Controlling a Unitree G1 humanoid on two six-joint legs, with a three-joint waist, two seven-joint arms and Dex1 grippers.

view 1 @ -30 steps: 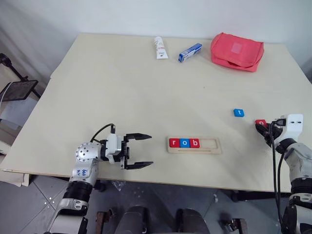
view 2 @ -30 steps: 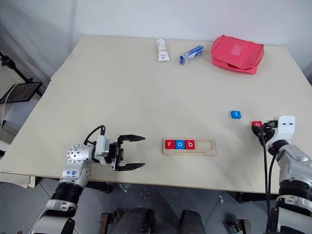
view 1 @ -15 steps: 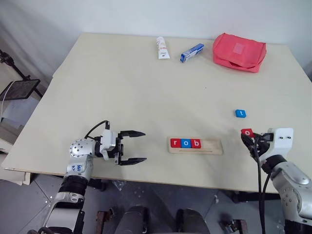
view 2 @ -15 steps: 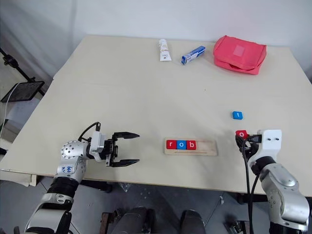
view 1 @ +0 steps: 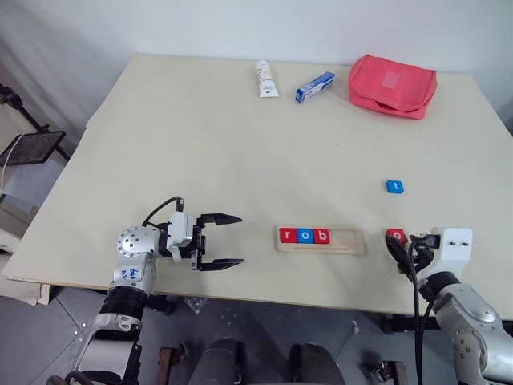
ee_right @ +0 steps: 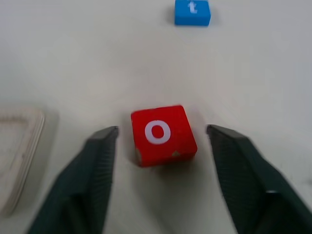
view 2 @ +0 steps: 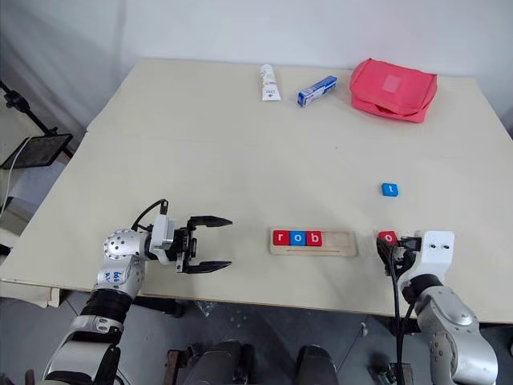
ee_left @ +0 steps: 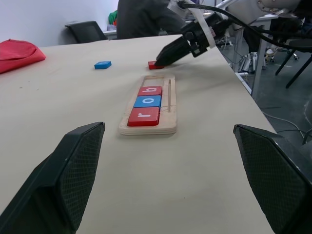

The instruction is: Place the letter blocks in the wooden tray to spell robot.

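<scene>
Wooden tray (view 1: 321, 240) lies lengthwise left-right, r-o-b filling left end. My right gripper (ee_right: 158, 146) spread wide, red "o" block (ee_right: 163, 135) loose between fingers, ungripped.

Between the black fingers of the right gripper (ee_right: 158, 170) lies a red block (ee_right: 163, 135) with a white "o". Just beyond it sits a blue block (ee_right: 192, 12) with a white "t". Beside this gripper, toward the left gripper (view 1: 222, 241), whose fingers are also black, the pale wooden tray (view 1: 321, 240) holds red, blue, red blocks (view 1: 304, 236) lettered white. Far beyond both hands: a coral-red pouch (view 1: 392, 84), a blue-and-white box (view 1: 313, 86), and a white tube (view 1: 265, 79) with red print.
</scene>
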